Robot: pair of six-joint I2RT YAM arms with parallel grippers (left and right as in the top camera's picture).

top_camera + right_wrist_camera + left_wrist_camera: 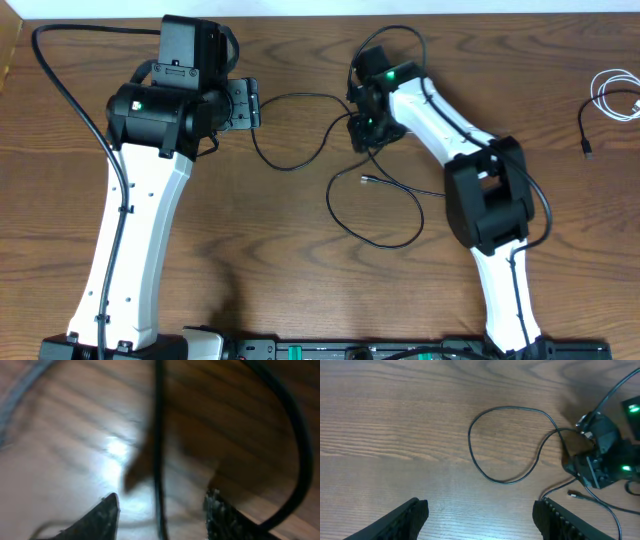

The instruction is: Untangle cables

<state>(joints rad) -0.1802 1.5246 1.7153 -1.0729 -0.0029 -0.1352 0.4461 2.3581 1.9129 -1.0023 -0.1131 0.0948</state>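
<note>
Black cable (159, 435) between right gripper's (162, 495) parted fingers; left gripper (480, 505) agape, empty; white cable (615, 95) coiled well apart.

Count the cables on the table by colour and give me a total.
Black: 2, the middle black cable, counting its loops as one cord, and the far-right black cable.
White: 1, the coiled white cable.
Total: 3.

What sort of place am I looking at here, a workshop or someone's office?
Probably a robotics lab or test bench. A left arm and a right arm, both white and black, stand at a wooden table, and a thin black cable and a coiled white cable lie on it.
</note>
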